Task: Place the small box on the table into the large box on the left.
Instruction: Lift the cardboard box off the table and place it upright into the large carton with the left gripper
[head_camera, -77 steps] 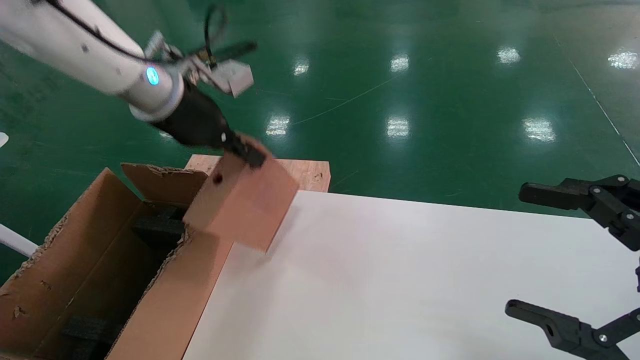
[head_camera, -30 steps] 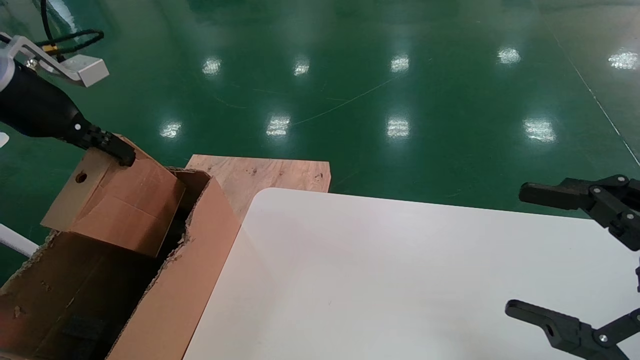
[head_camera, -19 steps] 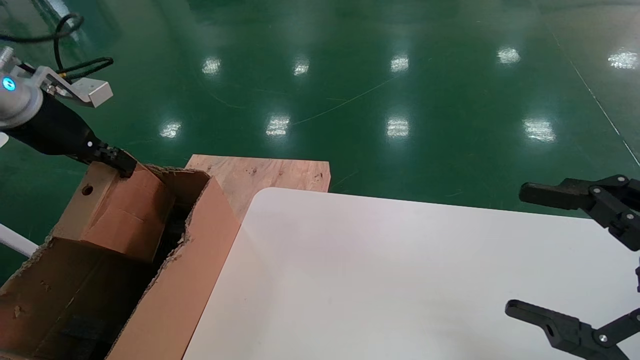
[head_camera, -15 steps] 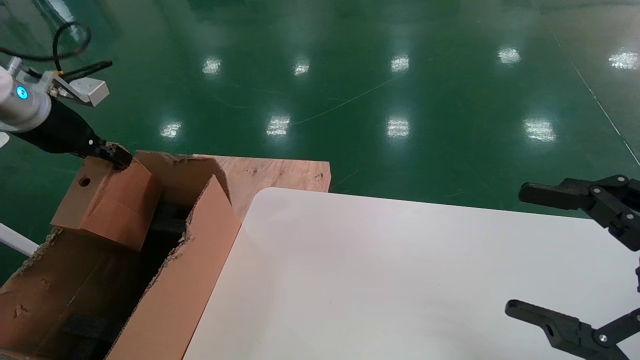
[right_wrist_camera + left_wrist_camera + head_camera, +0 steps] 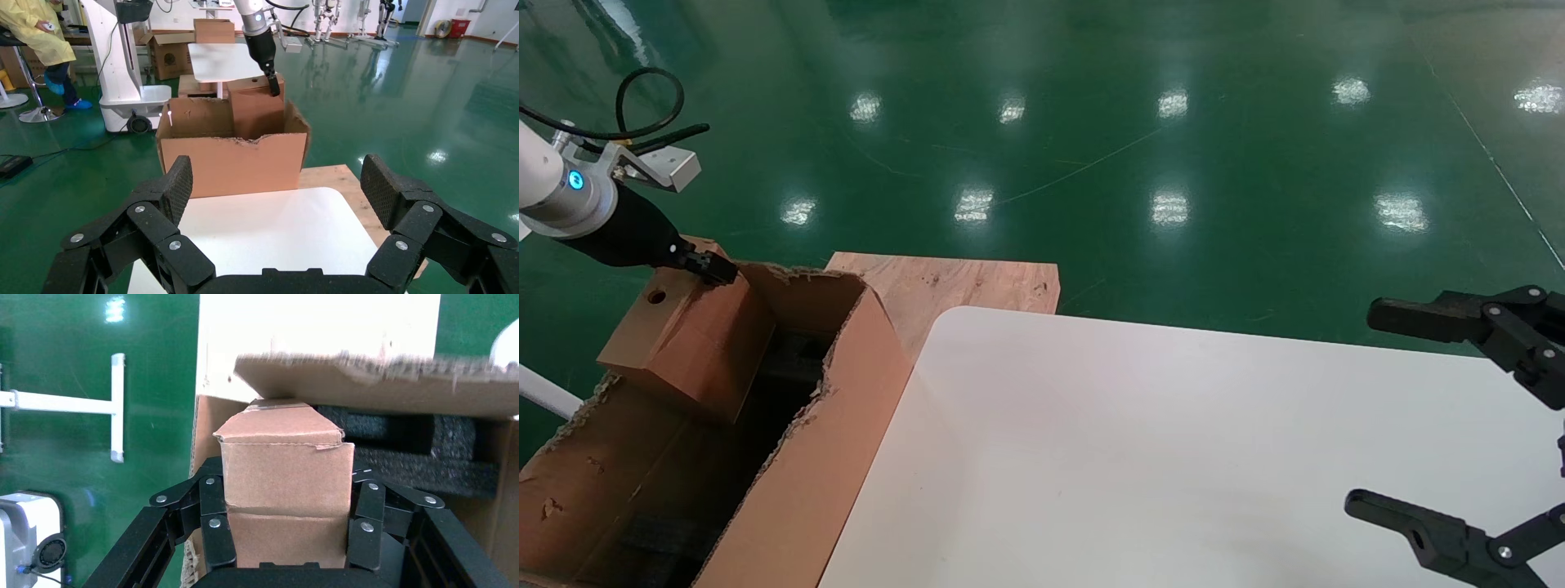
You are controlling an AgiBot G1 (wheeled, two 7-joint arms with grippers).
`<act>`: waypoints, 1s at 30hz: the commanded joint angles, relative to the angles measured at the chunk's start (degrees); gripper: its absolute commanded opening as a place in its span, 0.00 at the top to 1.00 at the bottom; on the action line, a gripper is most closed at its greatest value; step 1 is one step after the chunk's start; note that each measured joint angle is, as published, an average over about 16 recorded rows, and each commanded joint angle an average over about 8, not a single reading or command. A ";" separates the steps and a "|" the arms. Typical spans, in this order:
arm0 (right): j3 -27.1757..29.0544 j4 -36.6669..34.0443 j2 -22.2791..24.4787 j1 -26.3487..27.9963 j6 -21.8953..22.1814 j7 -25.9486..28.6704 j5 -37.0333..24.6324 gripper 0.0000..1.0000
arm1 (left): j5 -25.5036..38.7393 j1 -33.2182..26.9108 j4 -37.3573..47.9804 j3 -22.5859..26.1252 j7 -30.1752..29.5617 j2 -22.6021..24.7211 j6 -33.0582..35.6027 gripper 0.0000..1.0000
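Your head camera is looking down and forward over the table (image 5: 1140,457) toward the green floor (image 5: 1173,122). Your left wrist camera is peering close along the left gripper (image 5: 286,522) at the small box (image 5: 284,496). Your right wrist camera is facing across the table from farther off, sharing the large box (image 5: 235,162) with both others.

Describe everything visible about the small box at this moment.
The small box is a plain brown cardboard carton with flat sides, a round punched hole near its upper corner and a crease across one face. It hangs tilted, its lower part dipping into the far end of the large box beside black foam blocks. The left gripper is shut on it, fingers pressing opposite sides. A torn flap of the large carton lies just past its far end.
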 commanded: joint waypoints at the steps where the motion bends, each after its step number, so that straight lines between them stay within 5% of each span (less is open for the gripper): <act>1: -0.01 0.00 0.00 0.00 0.00 0.00 0.00 0.00 | -0.04 -0.01 -0.12 -0.02 0.38 -0.07 0.72 1.00; 12: -0.04 0.00 0.02 0.01 0.02 -0.02 0.03 0.00 | 0.43 -1.55 0.01 0.33 3.39 -1.81 8.67 1.00; 30: -0.09 0.00 0.04 0.02 0.04 -0.05 0.06 0.00 | 1.72 -1.74 0.79 1.24 2.50 -2.98 3.80 1.00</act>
